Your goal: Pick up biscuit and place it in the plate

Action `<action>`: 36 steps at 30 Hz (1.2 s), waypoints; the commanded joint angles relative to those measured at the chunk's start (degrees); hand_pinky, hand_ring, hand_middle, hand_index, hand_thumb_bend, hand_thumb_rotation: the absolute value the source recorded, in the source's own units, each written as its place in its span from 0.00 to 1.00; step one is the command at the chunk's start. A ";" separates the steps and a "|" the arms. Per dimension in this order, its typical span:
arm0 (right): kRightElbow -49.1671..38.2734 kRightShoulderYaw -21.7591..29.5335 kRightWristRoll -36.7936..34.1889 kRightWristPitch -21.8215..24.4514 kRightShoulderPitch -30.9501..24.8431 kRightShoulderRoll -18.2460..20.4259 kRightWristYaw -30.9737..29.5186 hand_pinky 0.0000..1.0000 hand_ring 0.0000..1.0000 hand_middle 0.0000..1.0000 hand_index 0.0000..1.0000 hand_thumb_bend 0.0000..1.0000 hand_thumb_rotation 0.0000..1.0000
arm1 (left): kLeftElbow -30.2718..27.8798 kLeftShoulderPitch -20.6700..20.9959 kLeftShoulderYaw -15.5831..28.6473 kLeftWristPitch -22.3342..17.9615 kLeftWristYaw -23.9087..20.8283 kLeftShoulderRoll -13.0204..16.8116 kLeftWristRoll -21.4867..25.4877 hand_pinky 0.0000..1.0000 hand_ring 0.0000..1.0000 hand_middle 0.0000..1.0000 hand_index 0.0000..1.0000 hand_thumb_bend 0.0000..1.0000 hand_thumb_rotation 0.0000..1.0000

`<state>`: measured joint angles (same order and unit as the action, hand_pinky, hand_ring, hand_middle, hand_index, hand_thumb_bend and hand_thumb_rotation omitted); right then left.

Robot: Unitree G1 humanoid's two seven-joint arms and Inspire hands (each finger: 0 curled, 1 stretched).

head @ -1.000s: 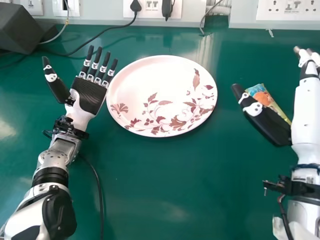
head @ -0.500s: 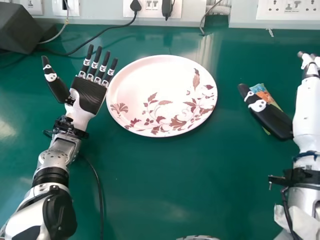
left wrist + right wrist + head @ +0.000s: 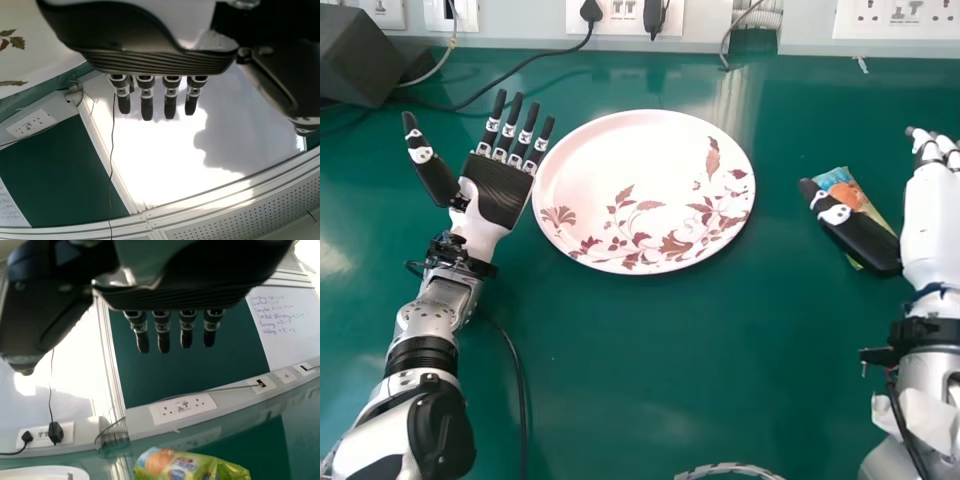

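Green tbl holds yellow-green biscuit pkt w/ blue-orange end.

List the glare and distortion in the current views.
Head view: soft glare streaks on the green table; left wrist view: whiteboard washed out by light, dark shadow on it, trim bowed; right wrist view: bright glare at left, wall trunking slanted.
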<state>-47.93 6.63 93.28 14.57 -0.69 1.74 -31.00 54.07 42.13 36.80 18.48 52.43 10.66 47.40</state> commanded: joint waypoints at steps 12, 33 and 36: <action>4.74 1.08 1.15 0.88 2.62 -2.12 -3.63 1.00 1.00 1.00 1.00 1.00 0.85 | 1.40 -3.27 -0.17 0.99 1.17 -1.83 -0.14 0.99 0.94 0.99 1.00 1.00 0.75; 11.97 0.29 0.35 2.51 4.85 -7.49 -5.09 1.00 1.00 1.00 1.00 1.00 0.84 | 1.36 -3.20 0.07 2.82 1.01 -1.72 0.29 1.00 0.96 1.00 1.00 1.00 0.79; 13.30 0.23 0.09 3.00 5.43 -8.33 -4.92 1.00 1.00 1.00 1.00 1.00 0.83 | 1.24 -3.22 0.04 2.95 0.81 -1.80 0.32 0.99 0.95 0.99 1.00 1.00 0.78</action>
<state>-35.35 6.88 93.46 17.09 4.19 -6.01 -35.67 53.54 41.90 36.83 20.96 53.19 10.35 47.91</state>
